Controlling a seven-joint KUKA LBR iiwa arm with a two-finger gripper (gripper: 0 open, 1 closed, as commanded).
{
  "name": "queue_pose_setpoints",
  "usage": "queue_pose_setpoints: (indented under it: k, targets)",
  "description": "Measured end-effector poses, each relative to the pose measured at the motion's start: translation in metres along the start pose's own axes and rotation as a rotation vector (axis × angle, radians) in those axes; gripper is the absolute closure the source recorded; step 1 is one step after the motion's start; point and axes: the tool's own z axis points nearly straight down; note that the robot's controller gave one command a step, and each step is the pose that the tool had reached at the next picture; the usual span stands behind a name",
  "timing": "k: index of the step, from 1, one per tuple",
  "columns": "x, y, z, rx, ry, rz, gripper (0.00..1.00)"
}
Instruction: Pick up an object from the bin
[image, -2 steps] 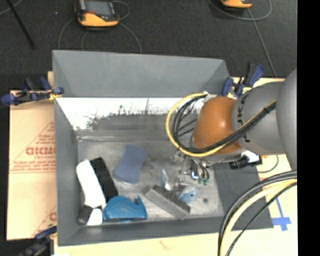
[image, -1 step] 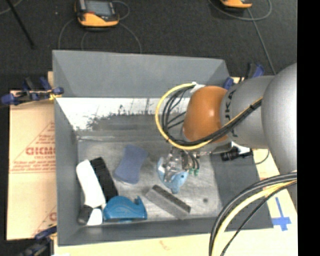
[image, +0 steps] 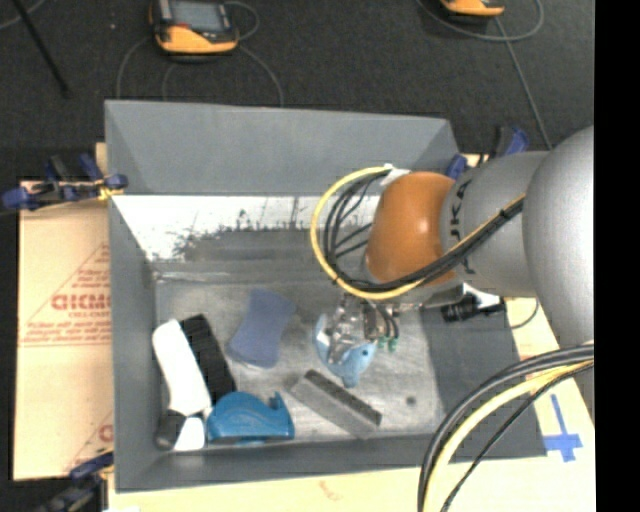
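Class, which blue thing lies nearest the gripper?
The pale blue piece right at the gripper; the dull blue pad and bright blue dispenser lie further left.

One camera sits above the grey metal bin (image: 280, 150), looking down at a slight slant, so the bin's far wall shows its inner face. The bin takes the middle; the arm (image: 540, 220) reaches in from its right, dark floor (image: 330, 50) beyond.

Arm (image: 540, 230) reaches leftward, wrist (image: 405, 240) (orange-covered) angled downward.
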Motion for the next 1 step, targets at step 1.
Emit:
queue_pose_setpoints:
  k: [1]
  targets:
    - [0.0235,0.0024,-0.0364,0.001,0.006,-0.019,1.0]
